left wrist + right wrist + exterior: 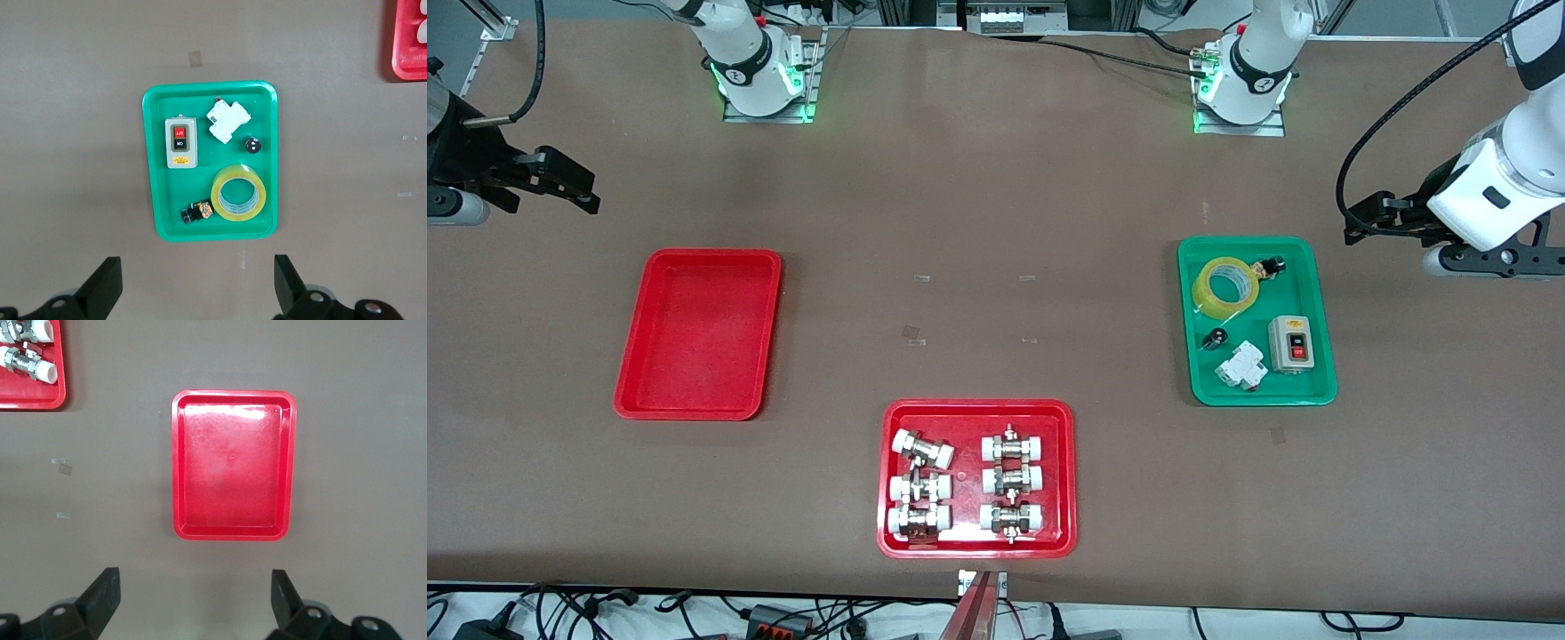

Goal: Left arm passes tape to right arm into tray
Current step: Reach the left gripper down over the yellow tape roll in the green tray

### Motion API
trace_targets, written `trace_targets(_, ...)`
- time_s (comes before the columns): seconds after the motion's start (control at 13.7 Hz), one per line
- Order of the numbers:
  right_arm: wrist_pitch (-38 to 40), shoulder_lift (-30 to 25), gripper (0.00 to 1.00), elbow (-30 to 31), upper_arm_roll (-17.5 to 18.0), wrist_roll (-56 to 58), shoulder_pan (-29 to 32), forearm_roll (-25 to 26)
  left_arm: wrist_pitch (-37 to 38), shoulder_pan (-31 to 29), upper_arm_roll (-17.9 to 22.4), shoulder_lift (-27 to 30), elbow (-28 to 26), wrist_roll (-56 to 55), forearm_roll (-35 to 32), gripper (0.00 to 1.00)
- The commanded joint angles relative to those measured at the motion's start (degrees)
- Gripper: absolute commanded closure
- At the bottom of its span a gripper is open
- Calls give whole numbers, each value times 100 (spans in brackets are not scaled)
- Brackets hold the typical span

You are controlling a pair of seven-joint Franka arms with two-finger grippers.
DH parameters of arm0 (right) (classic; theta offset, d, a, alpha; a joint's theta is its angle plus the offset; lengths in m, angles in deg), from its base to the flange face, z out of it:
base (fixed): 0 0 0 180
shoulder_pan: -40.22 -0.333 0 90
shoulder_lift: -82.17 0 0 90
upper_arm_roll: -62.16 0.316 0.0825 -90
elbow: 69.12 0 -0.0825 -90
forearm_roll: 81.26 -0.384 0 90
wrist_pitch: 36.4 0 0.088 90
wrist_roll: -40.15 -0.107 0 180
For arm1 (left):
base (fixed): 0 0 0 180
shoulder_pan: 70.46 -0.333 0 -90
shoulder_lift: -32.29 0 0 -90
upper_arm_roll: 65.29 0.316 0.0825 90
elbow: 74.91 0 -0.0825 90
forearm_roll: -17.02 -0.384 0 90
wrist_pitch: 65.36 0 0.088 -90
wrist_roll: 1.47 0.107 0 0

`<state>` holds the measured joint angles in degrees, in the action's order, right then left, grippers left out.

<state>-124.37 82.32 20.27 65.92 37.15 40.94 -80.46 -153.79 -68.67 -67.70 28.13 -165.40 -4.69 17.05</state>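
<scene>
Nearest the front camera, a red plastic tray of white-capped metal pipe fittings (pixel 976 478) sits at the tabletop's (pixel 996 196) edge, apart from the work. Farther up, the wide roll of yellowish translucent packing tape (pixel 1225 286) lies flat in a green rectangular plastic tray (pixel 1319 391) toward the left arm's end, beside a grey switch box (pixel 1290 343) and a white circuit breaker (pixel 1243 365). The plain red rectangular plastic tray (pixel 698 333) waits bare toward the right arm's end, evidently kept clear to receive the roll. The white left hand (pixel 1374 218) hangs beside the green tray; the black right hand (pixel 574 182) hovers over bare tabletop near the plain tray.

From the left wrist, the tape (pixel 238 193) shows its white core upward, and the left hand's (pixel 197 290) black fingers (pixel 103 283) stand wide and empty, a spread the front view cannot confirm.

From the right wrist, the plain tray (pixel 233 530) shows nothing inside it, and the right hand (pixel 195 603) is likewise spread wide, gripping nothing; no handover has begun
</scene>
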Motion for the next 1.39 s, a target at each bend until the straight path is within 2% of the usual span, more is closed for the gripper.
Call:
trace_targets(0.0, -89, -23, 0, 43, 64, -94, 25, 17, -25, -4, 22, 74, -47, 13, 103, 0)
trace_targets(0.44, -28, 3, 0, -1, 72, -147, 25, 7, -60, 5, 30, -101, 14, -22, 67, 0)
trace_targets(0.73, -28, -5, 0, -1, 72, -112, 25, -1, -78, 14, 39, -645, 32, -22, 59, 0)
trace_targets(0.88, -19, -5, 0, -1, 72, -139, 25, -1, -418, 14, 30, -1172, -91, -57, 67, 0)
trace_targets(1.1, -19, -14, 0, -1, 81, -191, 17, 7, -1183, 49, -31, -1289, -975, -145, 85, 0)
trace_targets(1.32, -19, -23, 0, -1, 81, -192, 8, 7, -2263, 40, -40, -1043, -2363, -382, 94, 0)
